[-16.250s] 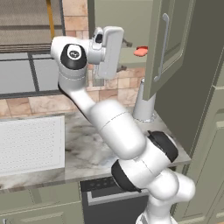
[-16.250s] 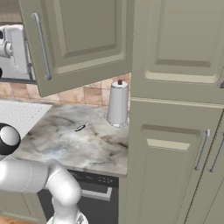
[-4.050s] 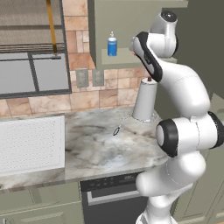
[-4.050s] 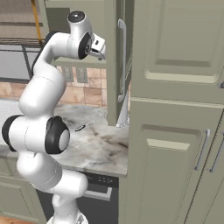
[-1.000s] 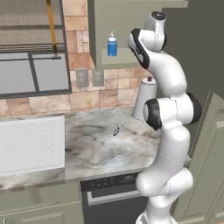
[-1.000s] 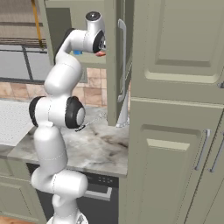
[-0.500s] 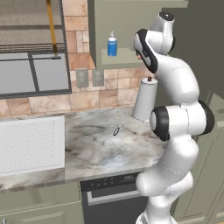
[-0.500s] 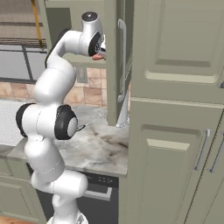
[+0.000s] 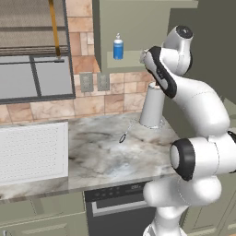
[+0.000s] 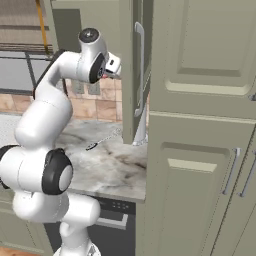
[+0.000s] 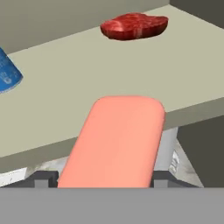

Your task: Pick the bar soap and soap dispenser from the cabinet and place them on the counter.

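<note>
jaws either side of bar soap (image 11: 114, 142) at the cabinet (image 11: 87, 70) shelf edge; can't tell if gripper (image 11: 98, 179) has closed yet. i fear it slips off toward the counter (image 9: 115, 152).

The bar soap (image 11: 116, 142) is plain coral pink. The soap dispenser (image 9: 118, 46) is blue with a white top. The cabinet (image 10: 200, 60) is sage green. The counter (image 9: 101, 152) is grey-beige, marble-veined.
</note>
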